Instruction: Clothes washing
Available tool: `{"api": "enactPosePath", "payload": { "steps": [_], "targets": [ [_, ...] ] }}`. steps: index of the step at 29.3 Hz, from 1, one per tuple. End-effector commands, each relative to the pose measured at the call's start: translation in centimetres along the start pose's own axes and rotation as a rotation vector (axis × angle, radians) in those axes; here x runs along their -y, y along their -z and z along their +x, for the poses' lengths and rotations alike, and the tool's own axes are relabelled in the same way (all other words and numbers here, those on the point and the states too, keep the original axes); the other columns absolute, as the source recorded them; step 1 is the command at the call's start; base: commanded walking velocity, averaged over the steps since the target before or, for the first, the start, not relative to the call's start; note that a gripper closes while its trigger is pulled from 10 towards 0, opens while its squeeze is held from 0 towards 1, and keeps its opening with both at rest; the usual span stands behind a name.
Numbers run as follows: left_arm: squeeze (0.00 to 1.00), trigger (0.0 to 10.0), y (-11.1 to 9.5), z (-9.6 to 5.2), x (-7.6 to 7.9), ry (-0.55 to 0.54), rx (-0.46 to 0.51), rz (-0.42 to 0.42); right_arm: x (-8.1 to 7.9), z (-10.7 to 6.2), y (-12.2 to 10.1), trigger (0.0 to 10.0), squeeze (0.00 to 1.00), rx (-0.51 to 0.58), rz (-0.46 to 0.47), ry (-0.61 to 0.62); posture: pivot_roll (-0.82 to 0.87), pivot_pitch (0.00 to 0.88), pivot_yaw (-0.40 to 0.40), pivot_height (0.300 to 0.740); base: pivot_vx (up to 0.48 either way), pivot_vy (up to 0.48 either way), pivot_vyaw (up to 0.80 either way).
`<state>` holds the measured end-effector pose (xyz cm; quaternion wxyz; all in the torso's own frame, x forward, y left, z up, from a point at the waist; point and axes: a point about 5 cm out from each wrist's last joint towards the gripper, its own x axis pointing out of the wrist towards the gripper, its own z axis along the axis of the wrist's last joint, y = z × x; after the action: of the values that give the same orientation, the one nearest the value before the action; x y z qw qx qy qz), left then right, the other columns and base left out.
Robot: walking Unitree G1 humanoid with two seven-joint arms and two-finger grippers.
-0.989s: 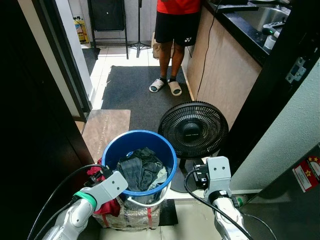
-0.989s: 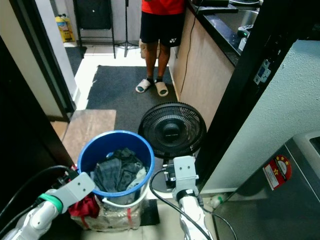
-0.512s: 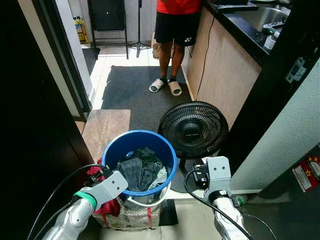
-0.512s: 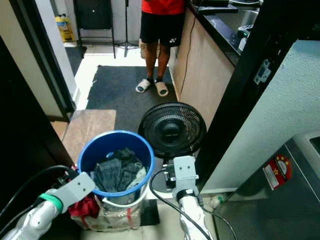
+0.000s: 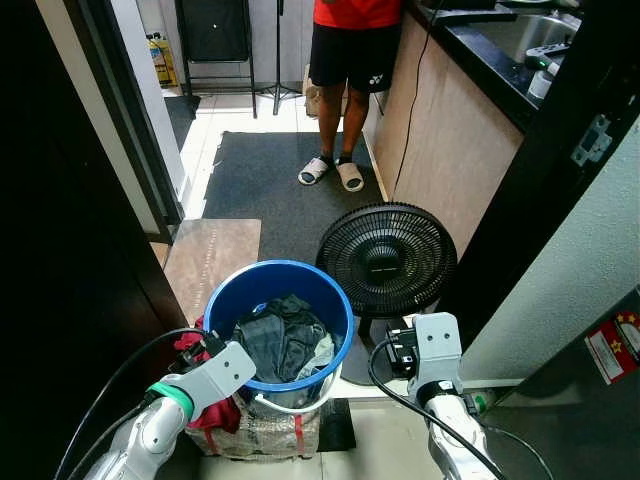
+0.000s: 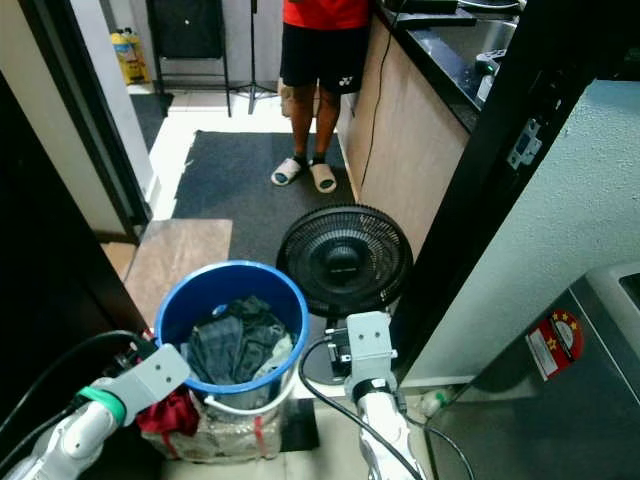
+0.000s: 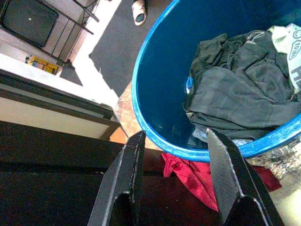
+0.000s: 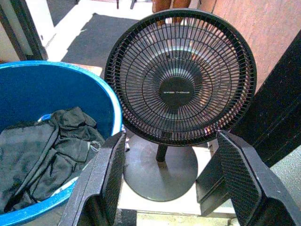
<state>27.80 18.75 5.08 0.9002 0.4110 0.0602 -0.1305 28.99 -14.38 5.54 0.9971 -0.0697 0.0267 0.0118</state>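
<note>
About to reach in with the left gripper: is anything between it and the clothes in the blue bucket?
Only the blue bucket's near rim. The open left gripper sits just outside it, with the dark clothes uncovered beyond.

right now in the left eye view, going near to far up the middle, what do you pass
blue bucket of dark clothes → black fan → dark floor mat → person's sandalled feet
</note>
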Motion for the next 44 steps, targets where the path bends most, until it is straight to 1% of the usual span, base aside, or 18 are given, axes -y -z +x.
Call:
{"api": "enactPosePath", "payload": {
  "steps": [1,7,14,21,44],
  "targets": [
    [0.0,10.0,0.33,-0.31,0.39,0.016,-0.012,-0.001,-0.06,-0.18,0.45,10.0,0.0,-0.023,-0.001,-0.007,0.0,0.055,0.053,0.74,0.0,0.0,0.0],
    [0.0,10.0,0.33,-0.37,0.42,0.016,-0.011,-0.001,-0.22,-0.08,0.4,10.0,0.0,-0.023,-0.004,-0.017,0.0,0.053,0.048,0.74,0.0,0.0,0.0],
    [0.0,10.0,0.36,-0.44,0.44,0.016,-0.011,-0.001,0.0,0.05,0.29,10.0,0.0,-0.02,-0.005,-0.009,0.0,0.052,0.053,0.74,0.0,0.0,0.0],
    [0.0,10.0,0.37,-0.57,0.4,0.015,-0.01,-0.001,-0.14,-0.24,0.48,10.0,0.0,-0.024,-0.002,-0.01,-0.01,0.063,0.051,0.74,0.0,0.0,0.0],
    [0.0,10.0,0.47,-0.75,0.31,0.015,-0.009,-0.001,-0.29,-0.16,0.51,10.0,0.0,-0.027,0.005,-0.01,0.01,0.067,0.053,0.74,0.0,0.0,0.0]
  ]
}}
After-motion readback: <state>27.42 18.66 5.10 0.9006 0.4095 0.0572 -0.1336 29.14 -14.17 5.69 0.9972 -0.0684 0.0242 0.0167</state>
